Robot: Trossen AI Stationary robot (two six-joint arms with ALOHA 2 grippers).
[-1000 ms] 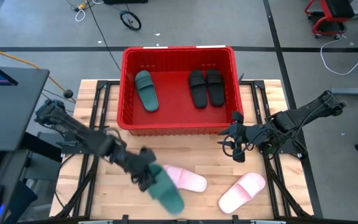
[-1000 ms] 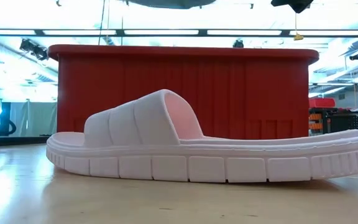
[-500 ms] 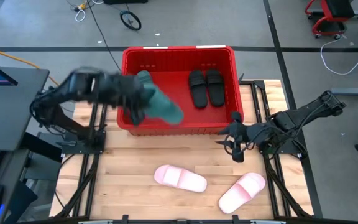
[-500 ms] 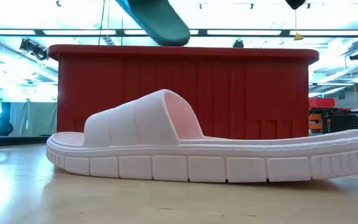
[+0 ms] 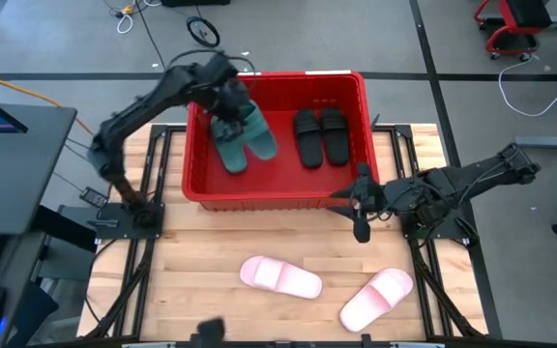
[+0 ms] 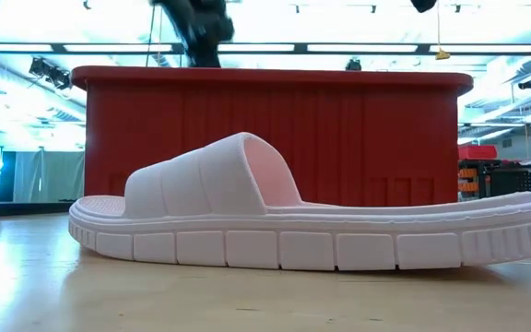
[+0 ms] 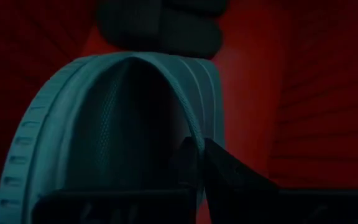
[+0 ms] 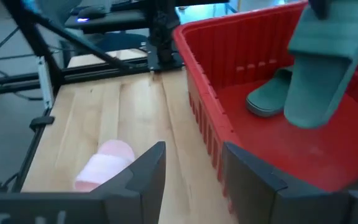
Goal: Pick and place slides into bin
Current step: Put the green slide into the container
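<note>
Your left arm's held dark green slide (image 5: pixel 257 133) hangs over the left part of the bin (image 5: pixel 277 196), tilted, just above and beside the second dark green slide (image 5: pixel 228 147), which lies flat on the bin floor. In the left wrist view the held slide (image 7: pixel 114 134) fills the frame, with red bin wall behind it. The left gripper (image 5: pixel 232 108) sits over the bin's left rear area, its jaws pinching that slide's edge tight.

The two black slides (image 5: pixel 319 135) lie side by side on the bin floor, right of centre, toes toward the far wall.

Outside the bin, on the wooden desk (image 5: pixel 191 251), you have two pale pink slides: one (image 5: pixel 279 276) in front of the bin near the middle, the other (image 5: pixel 376 296) to its right, angled. They lie apart, not touching. The low view shows one pink slide (image 6: pixel 302 217) in profile, sole flat on the desk, the red bin wall (image 6: pixel 358 129) behind it.

Your right gripper (image 5: pixel 360 207) hovers just off the bin's near right corner, above the desk, jaws spread and holding nothing. In the right wrist view its fingers (image 8: pixel 143 171) frame the bin's rim (image 8: pixel 197 81) and a pink slide (image 8: pixel 103 163) on the desk.
</note>
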